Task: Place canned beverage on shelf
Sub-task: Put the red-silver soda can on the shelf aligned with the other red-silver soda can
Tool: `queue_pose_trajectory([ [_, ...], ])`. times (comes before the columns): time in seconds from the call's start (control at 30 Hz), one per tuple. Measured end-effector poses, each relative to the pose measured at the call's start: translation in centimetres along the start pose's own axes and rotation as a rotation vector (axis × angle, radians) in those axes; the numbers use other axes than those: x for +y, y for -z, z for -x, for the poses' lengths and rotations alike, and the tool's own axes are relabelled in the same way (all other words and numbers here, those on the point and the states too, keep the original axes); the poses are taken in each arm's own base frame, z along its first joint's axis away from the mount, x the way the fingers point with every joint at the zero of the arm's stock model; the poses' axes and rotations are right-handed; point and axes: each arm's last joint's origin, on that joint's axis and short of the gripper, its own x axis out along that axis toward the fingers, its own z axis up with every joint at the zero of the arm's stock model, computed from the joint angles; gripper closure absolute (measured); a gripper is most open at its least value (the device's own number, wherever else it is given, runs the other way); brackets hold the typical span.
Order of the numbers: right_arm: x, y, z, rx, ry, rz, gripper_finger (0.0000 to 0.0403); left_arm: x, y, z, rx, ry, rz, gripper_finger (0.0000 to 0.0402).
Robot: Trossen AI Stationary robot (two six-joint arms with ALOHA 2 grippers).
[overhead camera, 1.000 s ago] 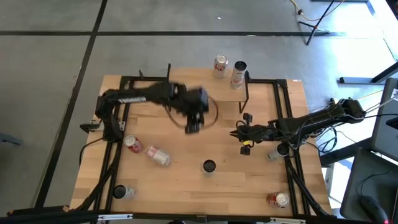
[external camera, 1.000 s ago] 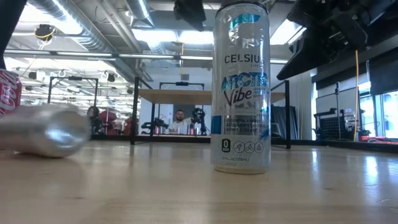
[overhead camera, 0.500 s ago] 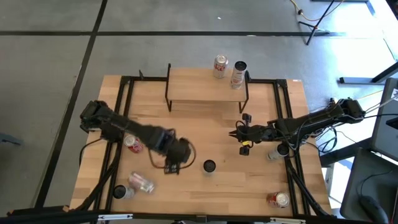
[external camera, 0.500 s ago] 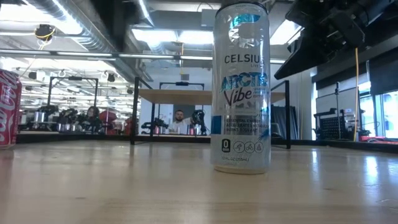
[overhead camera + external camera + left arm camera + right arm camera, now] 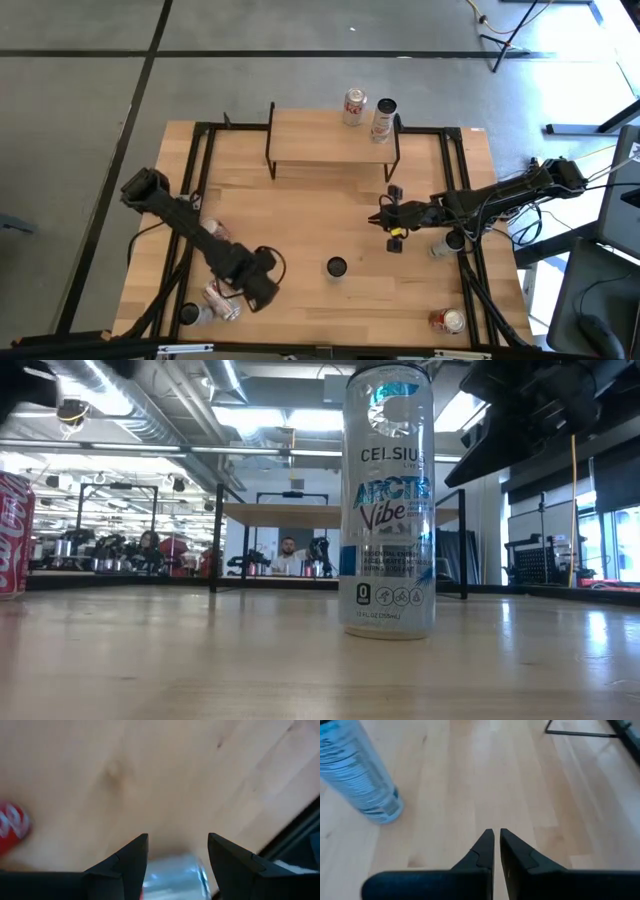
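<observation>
**Arm reaching for a tipped can**

Cans are sitting all over the table. The left gripper is hanging low near the front left corner, right beside a silver can that is lying on its side. In the left wrist view its fingers are spread apart with the can showing between them, but they are not squeezing it yet.

The right gripper is waiting toward the right edge with its fingers pressed together and holding nothing.

The shelf is standing at the back edge, and two cans are already on it. A tall can is standing in the middle of the table.

What could go wrong? The can on its side is round, so I think a bump from one finger could make it roll away. It may also hit another can sitting just beside it in the corner.
</observation>
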Motion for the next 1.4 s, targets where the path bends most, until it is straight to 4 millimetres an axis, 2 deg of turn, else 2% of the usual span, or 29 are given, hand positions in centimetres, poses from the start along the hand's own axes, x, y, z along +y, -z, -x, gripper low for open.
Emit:
queue_pose_trajectory([
  [0.17,0.0,0.0,0.0,0.001,-0.016,0.0,0.0384,-0.2,1.1,0.0,0.047,-0.009,0.167,0.0209],
  [0.33,0.0,0.0,0.0,0.0,-0.016,0.0,0.0384,-0.2,1.9,0.0,0.097,-0.025,0.259,0.0203],
  [0.67,0.0,0.0,0.0,-0.001,-0.016,-0.001,0.0384,-0.2,4.2,0.0,0.151,-0.087,0.386,0.0125],
  [0.87,0.0,0.0,0.0,-0.001,-0.016,-0.004,0.0384,0.0,5.4,-0.8,0.182,-0.121,0.475,0.0123],
  [1.1,0.0,0.0,0.0,-0.001,-0.016,-0.004,0.0384,0.5,5.6,-2.0,0.18,-0.14,0.504,0.0124],
  [1.4,0.0,0.0,0.0,-0.001,-0.016,-0.005,0.0384,0.4,5.7,-2.1,0.21,-0.134,0.496,0.0124],
])
